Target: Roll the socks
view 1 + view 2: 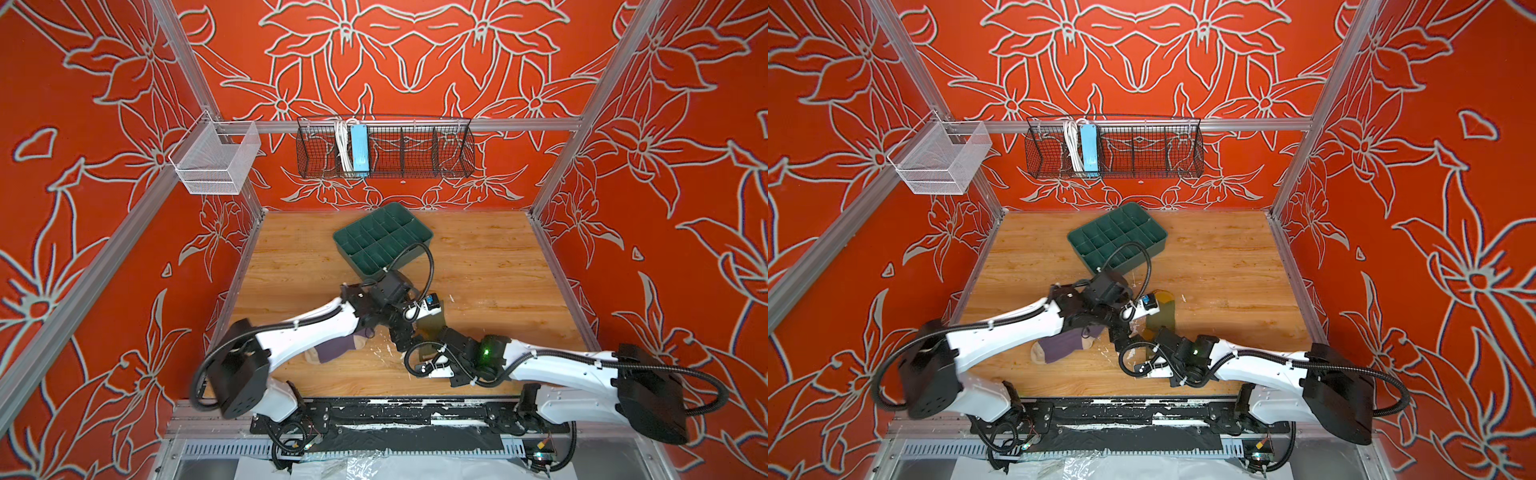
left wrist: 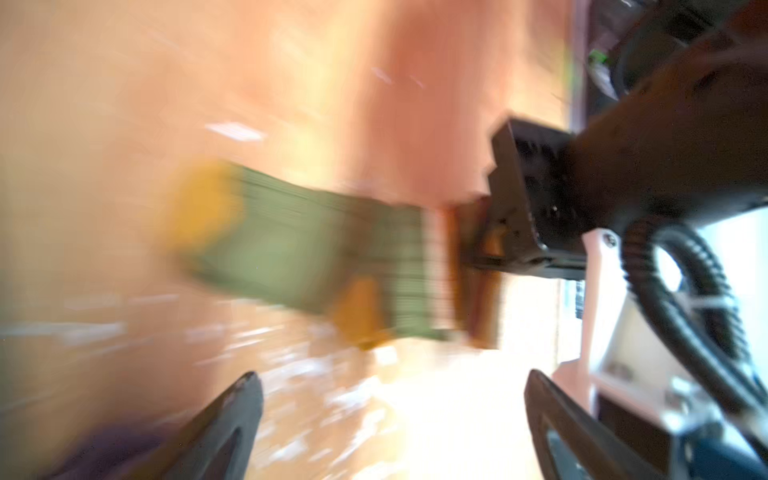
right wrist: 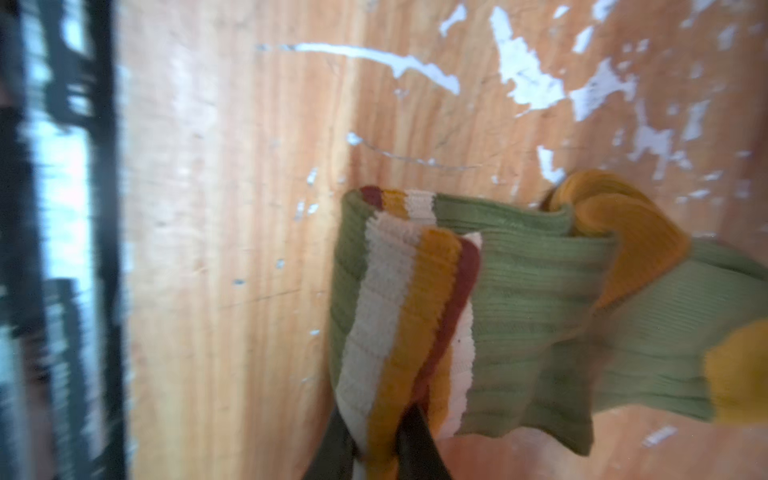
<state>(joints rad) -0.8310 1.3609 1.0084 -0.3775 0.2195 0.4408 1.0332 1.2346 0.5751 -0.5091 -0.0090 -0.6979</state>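
right end effector [image 3: 382, 451] clamped on the striped cuff of the green sock [image 3: 519, 316], on the counter [image 1: 478, 270]. left end effector [image 2: 390, 409] wide, empty, close by. purple sock [image 1: 332, 347] flat, partly under the left arm [image 1: 307, 328]. neither rolled yet, so barely started imo.
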